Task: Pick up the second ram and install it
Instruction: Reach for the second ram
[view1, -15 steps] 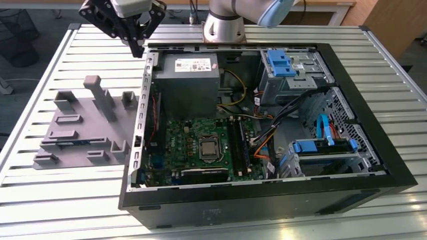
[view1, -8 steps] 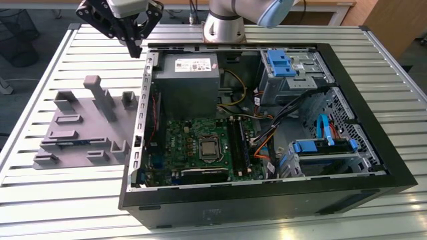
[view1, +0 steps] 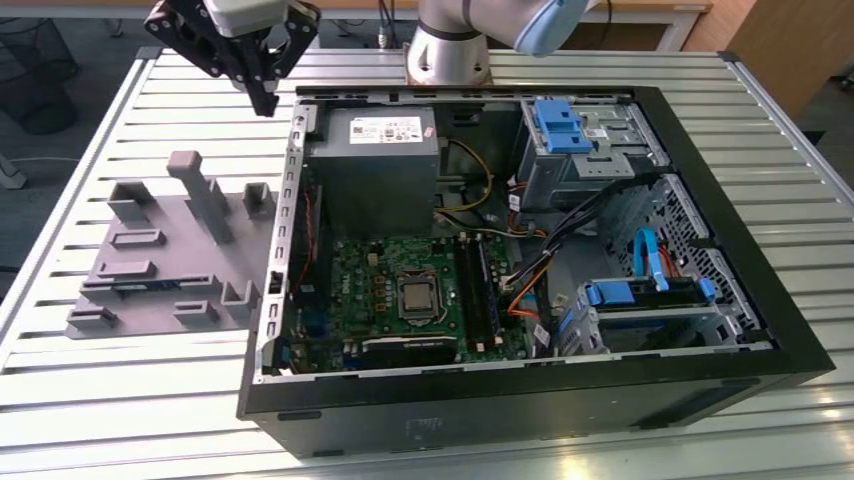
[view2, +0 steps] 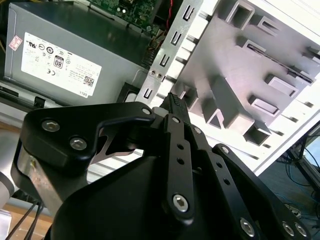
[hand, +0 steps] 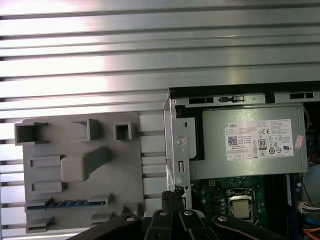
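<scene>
Counter (view1: 120, 400): slatted metal, carrying the case and the holder side by side.
Computer case (view1: 534, 400): black tower laid on its side, side panel off, insides open to view; toward the exterior view's right of the holder.
Power supply (view1: 378, 160): grey box with a white label, in the far corner of the case, next to the wall that faces the holder.
Motherboard (view1: 374, 280): green, flat in the case below the power supply in the exterior view, with the processor socket (view1: 419, 296) near its middle and long black slots just beside that.
Drive-bay clips (view1: 558, 125): bright blue plastic, at the case's side toward the exterior view's right.
Holder (hand: 75, 150): grey moulded block with several pockets and upright posts, flat on the counter, just beside the case wall.
Hand (view1: 263, 100): black, fingers together and clamped on nothing; raised over the counter by the case's far corner, above the gap between holder and case, tips close to the case wall in the first wrist view.
Second ram (hand: 65, 203): thin blue-green strip standing on edge in a long pocket of the holder, well apart from the hand, not in the case.
</scene>
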